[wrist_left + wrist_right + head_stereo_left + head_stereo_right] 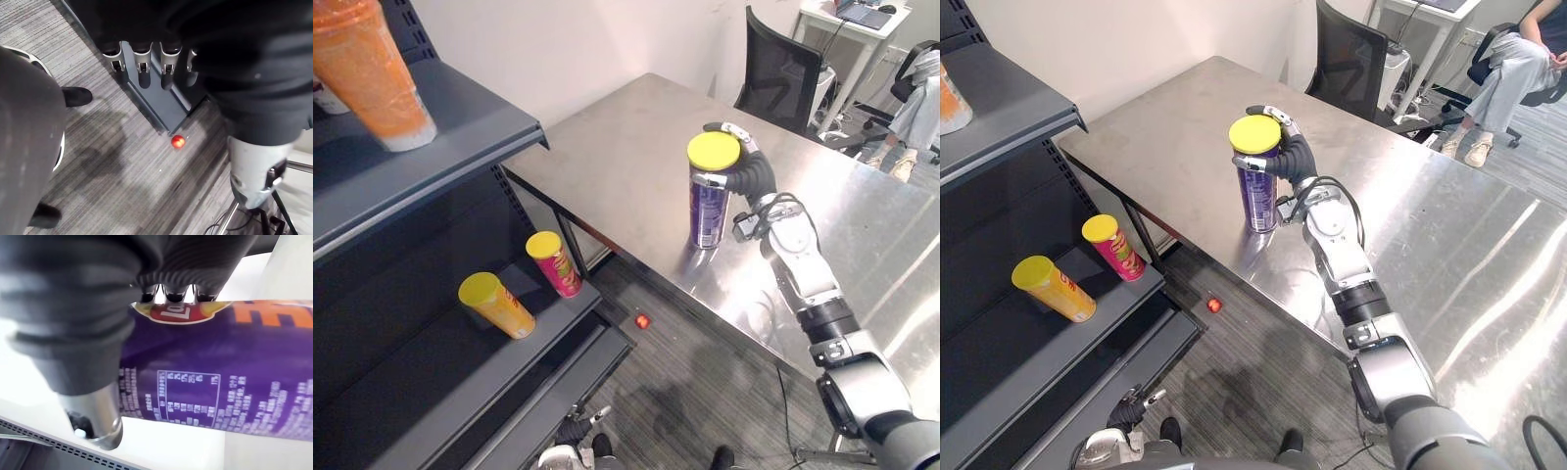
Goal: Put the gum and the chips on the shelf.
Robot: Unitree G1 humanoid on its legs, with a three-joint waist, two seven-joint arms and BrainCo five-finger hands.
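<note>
1 can (708, 211), r hand (745, 174); wrist-cam: l hand (143, 62) slack.

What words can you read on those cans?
On the purple chips can in the right hand: orange letters run off the picture's edge, logo half hidden by fingers, small print too tiny.
On the yellow can, red can and orange can on the shelf: print too small.
Nothing reads whole.

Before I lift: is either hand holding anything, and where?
The right hand grips the purple chips can near its top, just under the yellow lid. The left hand holds nothing.
</note>
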